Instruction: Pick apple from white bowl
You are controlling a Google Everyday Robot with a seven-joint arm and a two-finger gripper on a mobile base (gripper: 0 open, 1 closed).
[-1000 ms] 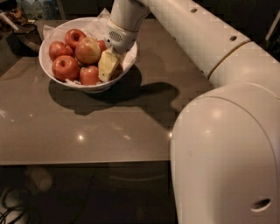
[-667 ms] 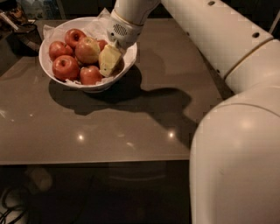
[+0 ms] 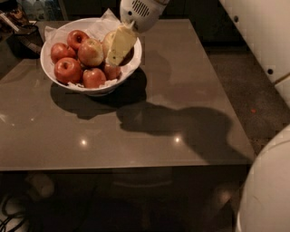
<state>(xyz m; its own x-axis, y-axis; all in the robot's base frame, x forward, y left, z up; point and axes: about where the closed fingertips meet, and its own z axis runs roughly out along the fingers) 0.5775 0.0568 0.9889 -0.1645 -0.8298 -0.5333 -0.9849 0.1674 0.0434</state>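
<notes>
Upper left of frame, on tabletop (image 3: 172, 122): white bowl (image 3: 43, 61); gripper (image 3: 118, 49) raised above it; whether it grips, cannot tell.

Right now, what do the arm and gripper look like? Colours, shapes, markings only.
The gripper, over the white bowl's right side, is a pale cream-yellow tapering wedge. Its wrist housing is white, rounded, with dark vent slots. The arm is smooth glossy white with small dark round holes. No cables visible.
</notes>
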